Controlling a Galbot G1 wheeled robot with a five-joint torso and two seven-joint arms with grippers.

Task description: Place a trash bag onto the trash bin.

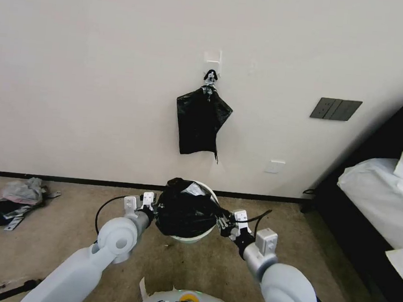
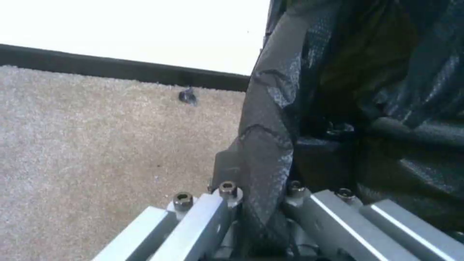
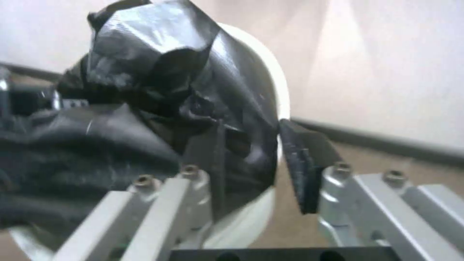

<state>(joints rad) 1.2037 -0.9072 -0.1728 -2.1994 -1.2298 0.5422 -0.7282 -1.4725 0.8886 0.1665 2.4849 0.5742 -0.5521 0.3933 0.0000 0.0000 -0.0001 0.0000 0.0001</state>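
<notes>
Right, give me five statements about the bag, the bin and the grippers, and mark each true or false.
1. The trash bag sits bunched over the mouth of the trash bin. True.
2. The bundle of black bags lies on the carpet. False: it hangs from a wall hook above the bin.
3. The left gripper and right gripper flank the bin at the bag's edges. True.
4. The right gripper's jaws are clamped tight. False: they stand apart, with a gap beside the bag film.
5. The bed is on the robot's left. False: it is on its right.
</notes>
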